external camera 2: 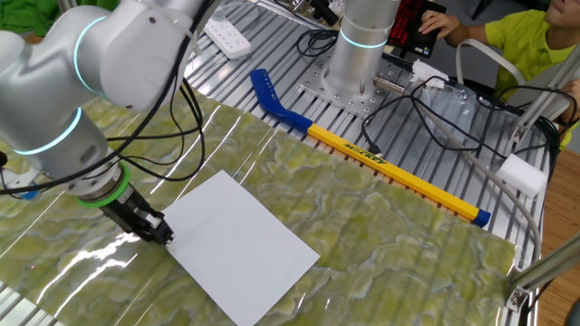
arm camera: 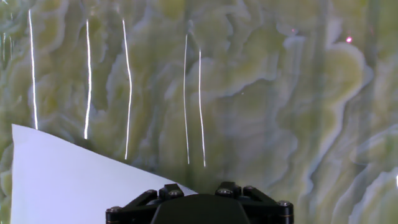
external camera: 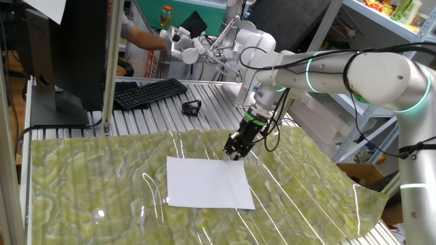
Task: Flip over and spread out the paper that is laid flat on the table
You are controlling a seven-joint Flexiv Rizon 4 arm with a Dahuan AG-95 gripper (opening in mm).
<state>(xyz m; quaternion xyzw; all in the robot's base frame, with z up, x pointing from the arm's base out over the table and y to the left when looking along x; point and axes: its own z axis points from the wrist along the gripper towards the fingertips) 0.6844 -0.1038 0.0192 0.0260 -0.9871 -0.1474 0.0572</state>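
Marbled table (external camera: 102, 177), paper (external camera: 208, 182) flat, hand (external camera: 234, 154) fingertips hidden

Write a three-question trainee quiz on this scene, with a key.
1. True or false: the paper lies flat on the table.
2. The gripper is at the paper's: A) middle B) corner C) far from it.
3. Which long object lies along the marbled mat's edge in the other fixed view?

Key: 1 true; 2 B; 3 the yellow bar with blue ends.
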